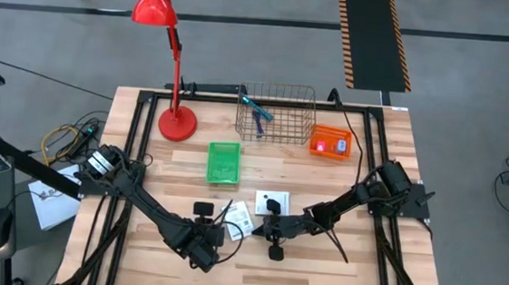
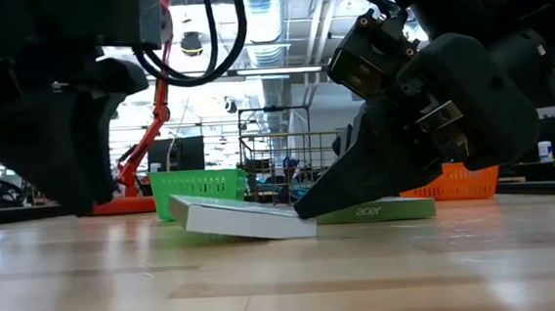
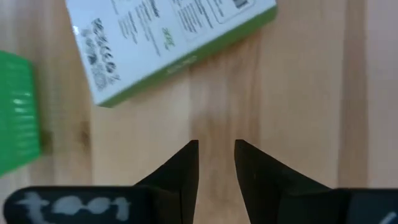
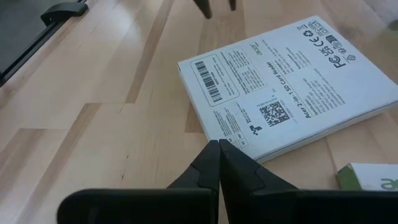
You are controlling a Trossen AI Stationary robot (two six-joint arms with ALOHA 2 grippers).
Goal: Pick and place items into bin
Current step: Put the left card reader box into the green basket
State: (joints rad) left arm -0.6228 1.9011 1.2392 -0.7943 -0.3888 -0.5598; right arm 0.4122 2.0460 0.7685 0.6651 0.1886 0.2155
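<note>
Two white printed boxes lie flat on the table. One box (image 1: pixel 239 220) lies between my grippers and is also seen as the box (image 4: pixel 286 93), with a green-sided edge (image 3: pixel 168 43). The second box (image 1: pixel 273 201) sits just beyond it, toward the far edge. My right gripper (image 1: pixel 270 228) is shut, with its tips (image 4: pixel 219 146) at the first box's side. My left gripper (image 1: pixel 207 248) is open (image 3: pixel 216 162) and hovers over bare wood, short of that box. A dark blue pen and a teal tool (image 1: pixel 259 114) lie in the wire basket. My right gripper touches the white box with its shut fingertips, at the box's side edge (image 4: pixel 233 142) near the barcode corner. The fingers come in low and slanting from the table's right. The box (image 2: pixel 248 219) rests on the table.
A green bin (image 1: pixel 224 163) stands behind the boxes. A wire basket (image 1: pixel 276 114) and an orange basket (image 1: pixel 330 144) stand near the far edge. A red desk lamp (image 1: pixel 176 123) stands at the far left. Bare wood lies along the near edge.
</note>
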